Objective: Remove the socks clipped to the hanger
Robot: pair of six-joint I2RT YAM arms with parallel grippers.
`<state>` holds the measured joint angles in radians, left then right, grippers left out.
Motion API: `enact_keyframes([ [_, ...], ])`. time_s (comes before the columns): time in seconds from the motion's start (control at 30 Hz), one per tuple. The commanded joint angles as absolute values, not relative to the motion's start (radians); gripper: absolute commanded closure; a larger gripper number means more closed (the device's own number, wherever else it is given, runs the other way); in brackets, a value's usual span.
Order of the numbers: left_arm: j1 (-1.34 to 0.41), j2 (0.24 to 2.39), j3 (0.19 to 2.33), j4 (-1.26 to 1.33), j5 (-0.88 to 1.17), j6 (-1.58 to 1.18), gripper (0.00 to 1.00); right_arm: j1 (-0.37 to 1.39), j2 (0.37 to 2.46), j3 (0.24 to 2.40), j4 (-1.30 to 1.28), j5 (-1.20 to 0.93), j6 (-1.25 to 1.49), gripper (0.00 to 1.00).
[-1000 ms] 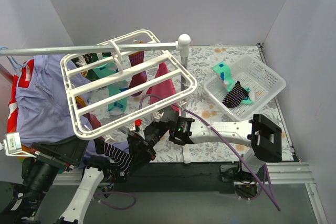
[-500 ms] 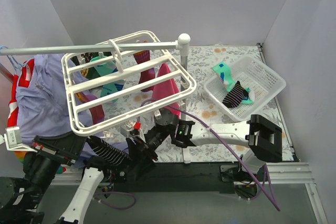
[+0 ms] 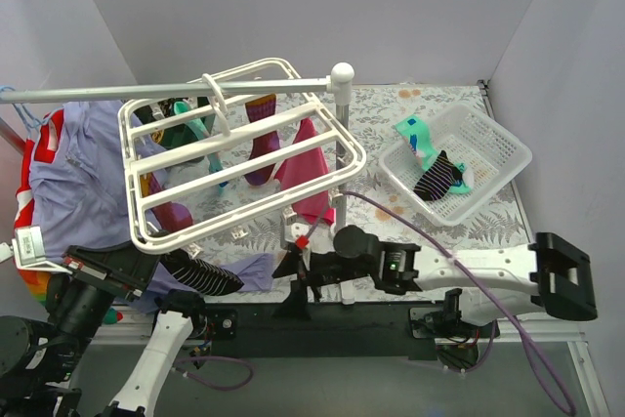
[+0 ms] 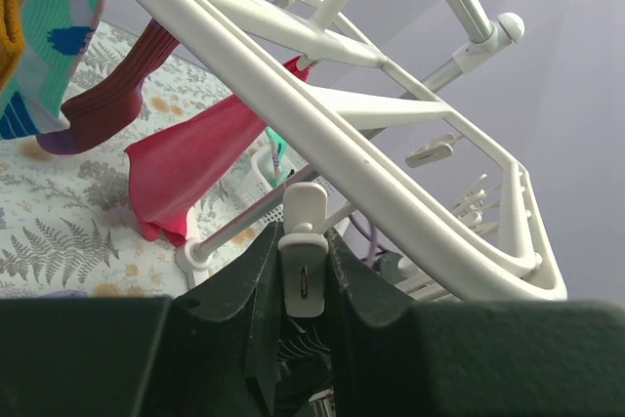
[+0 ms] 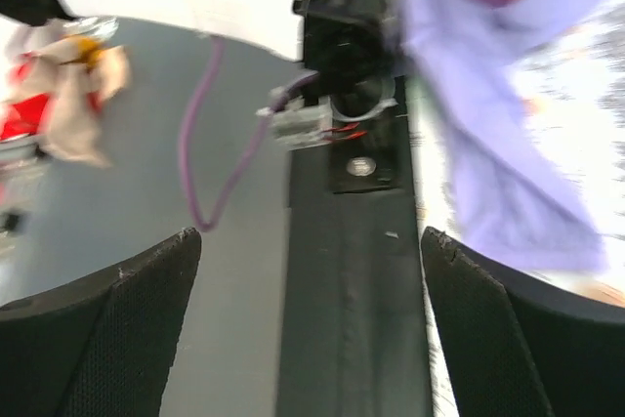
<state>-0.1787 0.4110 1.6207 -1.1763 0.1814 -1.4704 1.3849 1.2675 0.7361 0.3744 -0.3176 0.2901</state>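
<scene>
The white hanger (image 3: 337, 130) hangs from the rail, with a magenta-pink sock (image 3: 309, 171), a purple one (image 3: 260, 148) and a teal one (image 3: 195, 129) clipped under it. My left gripper (image 4: 301, 249) is shut on a white clip (image 4: 304, 282) at the hanger's near edge (image 4: 391, 187). A black striped sock (image 3: 202, 275) hangs just below that clip, beside the left gripper (image 3: 174, 260). My right gripper (image 3: 294, 285) stands wide open at the table's near edge, pointing nearly level. In the right wrist view nothing lies between its fingers (image 5: 117, 339).
A white mesh basket (image 3: 503, 148) at the right holds a teal sock (image 3: 414, 137) and a black striped one (image 3: 439, 178). The grey rail (image 3: 98, 93) and its pole (image 3: 342, 204) carry the hanger. A lavender shirt (image 3: 78, 183) hangs at the left.
My right gripper has come down and opened wide. My left gripper has shut on the clip. The hanger has swung a little.
</scene>
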Motion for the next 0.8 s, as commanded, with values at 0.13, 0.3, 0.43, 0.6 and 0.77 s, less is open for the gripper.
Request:
enact_keyframes([
  [0.13, -0.178, 0.443, 1.602, -1.238, 0.172, -1.474, 0.93, 1.522, 1.015, 0.707, 0.380, 0.087, 0.054, 0.02],
  [0.3, -0.176, 0.430, 1.589, -1.244, 0.166, -1.499, 0.94, 1.560, 1.144, 0.943, 0.350, 0.124, 0.003, 0.02],
  [0.43, -0.176, 0.426, 1.594, -1.252, 0.158, -1.511, 0.94, 1.594, 1.262, 1.098, 0.368, 0.181, -0.069, 0.02],
  [0.6, -0.178, 0.437, 1.603, -1.250, 0.178, -1.514, 0.94, 1.601, 1.379, 1.210, 0.462, 0.207, -0.072, 0.02],
  [0.77, -0.176, 0.442, 1.609, -1.249, 0.187, -1.526, 0.94, 1.612, 1.427, 1.229, 0.518, 0.155, -0.046, 0.10],
])
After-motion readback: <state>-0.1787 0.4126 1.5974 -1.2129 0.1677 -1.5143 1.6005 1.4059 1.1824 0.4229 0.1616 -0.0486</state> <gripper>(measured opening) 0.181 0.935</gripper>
